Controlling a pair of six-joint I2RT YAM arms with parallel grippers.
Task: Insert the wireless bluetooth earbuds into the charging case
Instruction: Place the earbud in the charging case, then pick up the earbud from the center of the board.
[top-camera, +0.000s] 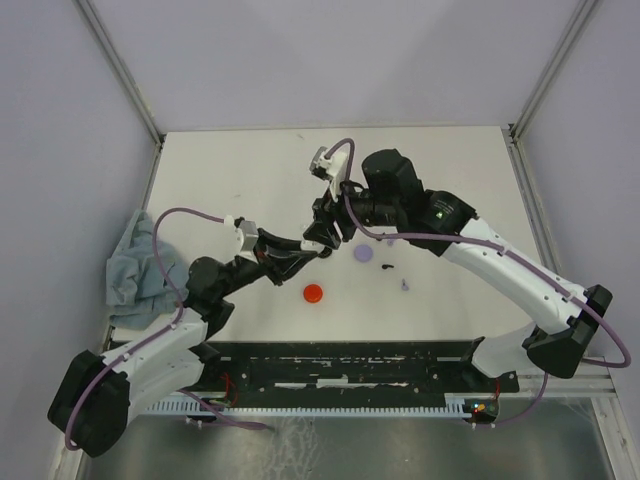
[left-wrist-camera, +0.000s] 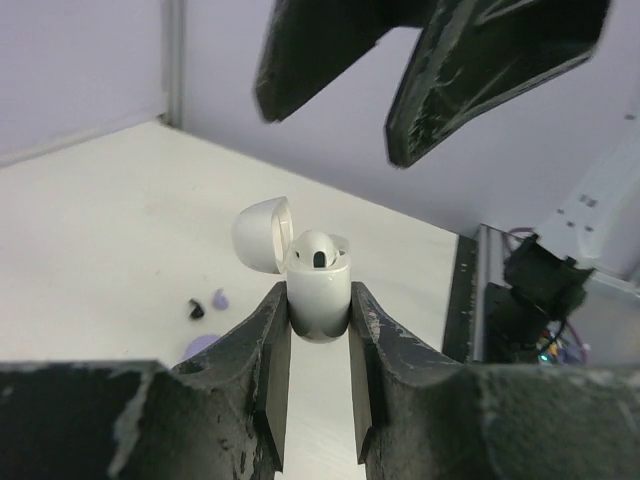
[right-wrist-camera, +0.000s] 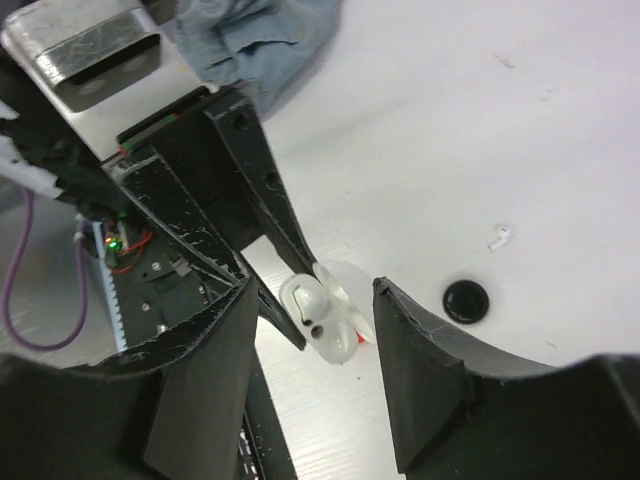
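Left wrist: left end effector (left-wrist-camera: 318, 335) clamps the case (left-wrist-camera: 318, 295), earbud (left-wrist-camera: 317, 248) seated; right end effector (left-wrist-camera: 338, 130) parted above.

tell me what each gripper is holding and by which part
The left gripper clamps the white charging case by the sides of its lower body, lid open, a white earbud seated inside. The right gripper is open close by, holding nothing.

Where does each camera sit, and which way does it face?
Top external: overhead behind the bases, facing down at the table; the left arm and right arm show.
Left wrist: looks forward along the left gripper, shut on the charging case.
Right wrist: looks down through the open right gripper.
Both wrist views share that case.
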